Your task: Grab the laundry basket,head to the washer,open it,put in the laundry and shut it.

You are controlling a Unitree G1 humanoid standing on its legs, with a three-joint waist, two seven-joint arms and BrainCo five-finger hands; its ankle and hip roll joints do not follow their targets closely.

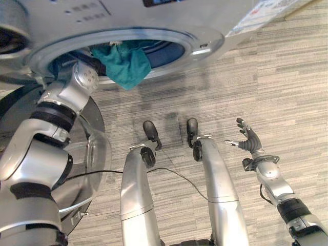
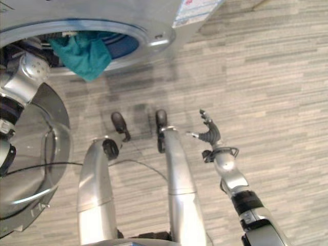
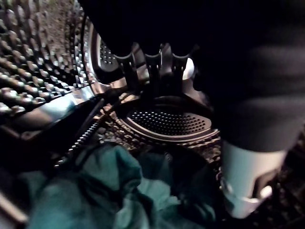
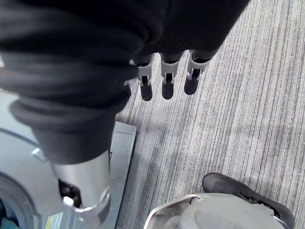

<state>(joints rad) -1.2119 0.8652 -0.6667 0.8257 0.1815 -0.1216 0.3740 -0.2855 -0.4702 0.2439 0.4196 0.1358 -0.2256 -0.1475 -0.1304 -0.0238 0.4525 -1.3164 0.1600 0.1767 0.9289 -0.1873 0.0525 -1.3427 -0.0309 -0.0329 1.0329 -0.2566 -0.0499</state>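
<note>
The silver washer (image 1: 215, 20) stands in front of me with its round opening (image 1: 202, 48) uncovered. A teal cloth (image 1: 125, 64) hangs half out over the lower rim, and more of it lies in the drum (image 3: 119, 191). My left arm reaches into the opening. Inside the perforated drum (image 3: 167, 121), my left hand (image 3: 152, 62) holds its fingers straight above the cloth, with nothing held. My right hand (image 1: 249, 139) hovers open over the floor to the right, fingers (image 4: 164, 78) spread and empty.
The washer's round glass door (image 1: 87, 154) is swung open at my left, under my left arm. Grey striped carpet (image 1: 287, 92) stretches to the right of the washer. The washer's front corner (image 4: 28, 157) appears beside my right hand.
</note>
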